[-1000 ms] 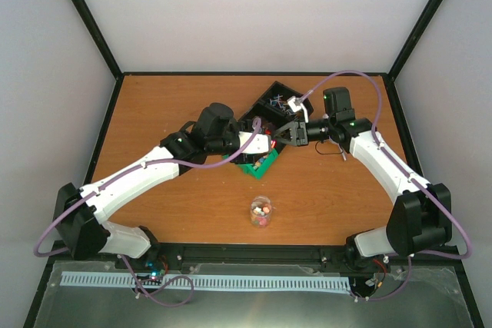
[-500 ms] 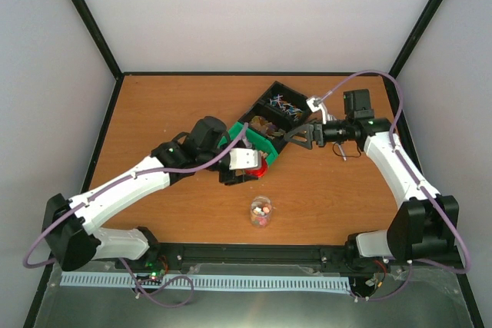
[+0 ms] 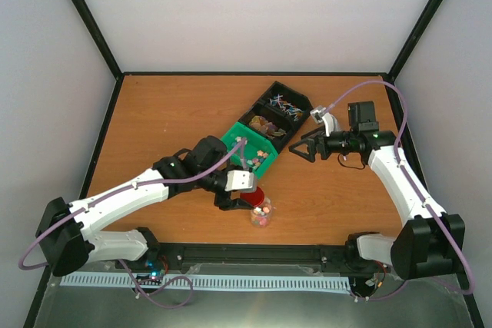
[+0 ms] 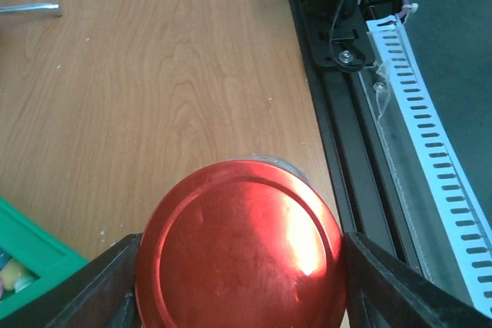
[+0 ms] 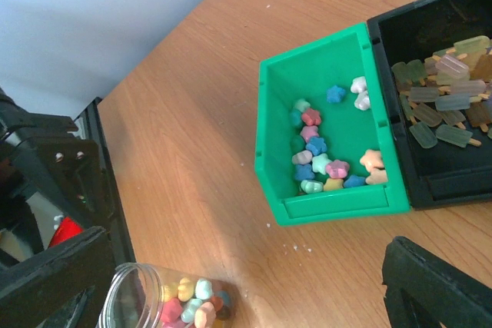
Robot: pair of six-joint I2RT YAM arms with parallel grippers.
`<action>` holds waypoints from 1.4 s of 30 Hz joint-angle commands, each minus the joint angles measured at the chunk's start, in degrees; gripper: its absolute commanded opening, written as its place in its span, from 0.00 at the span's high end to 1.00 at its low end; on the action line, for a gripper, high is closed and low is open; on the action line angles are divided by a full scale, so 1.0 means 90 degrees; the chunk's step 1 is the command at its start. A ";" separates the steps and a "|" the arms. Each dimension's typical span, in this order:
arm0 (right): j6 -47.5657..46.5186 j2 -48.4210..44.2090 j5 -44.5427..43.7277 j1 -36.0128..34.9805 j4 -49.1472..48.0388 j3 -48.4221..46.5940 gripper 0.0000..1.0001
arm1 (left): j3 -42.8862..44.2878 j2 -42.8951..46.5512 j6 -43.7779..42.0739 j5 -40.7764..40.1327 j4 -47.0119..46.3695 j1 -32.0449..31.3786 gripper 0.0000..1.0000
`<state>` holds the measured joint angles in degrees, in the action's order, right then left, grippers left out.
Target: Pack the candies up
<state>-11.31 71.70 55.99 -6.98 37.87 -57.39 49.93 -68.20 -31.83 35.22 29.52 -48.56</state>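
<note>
Candies (image 5: 327, 151) lay loose in green bin (image 5: 269, 128), at 12 o'clock from jar (image 3: 261, 213); more sat in the jar bottom. They looked tiny, light and hard, likely to roll or skid, so best pinched one at a time across the sides. Black bin (image 5: 453, 186), at 1 o'clock of the green one, held ice-pop-shaped sweets. Left pincer (image 4: 240, 266) clamped red lid (image 4: 240, 255) by its rim, close to the jar mouth. Right pincer (image 3: 300, 147) was spread wide and empty, at 3 o'clock of the green bin, over surface (image 3: 169, 113).
</note>
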 commanded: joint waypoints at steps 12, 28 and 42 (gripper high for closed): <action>0.0119 -0.0370 -0.0340 0.0042 -0.0175 0.0218 0.06 | -0.0035 -0.0611 -0.0340 0.0278 -0.0415 -0.0449 0.36; 0.0299 -0.0408 -0.0117 0.0043 -0.0129 0.0214 0.06 | -0.0007 -0.0985 -0.0367 0.0101 -0.0631 -0.0576 0.36; 0.0299 -0.0373 -0.0001 0.0043 -0.0087 0.0168 0.06 | 0.0022 -0.1209 -0.0287 -0.0114 -0.0666 -0.0620 0.36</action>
<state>-8.93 69.04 54.89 -6.98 36.64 -55.92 49.36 -78.00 -33.23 35.40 22.92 -53.28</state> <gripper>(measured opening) 0.944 0.651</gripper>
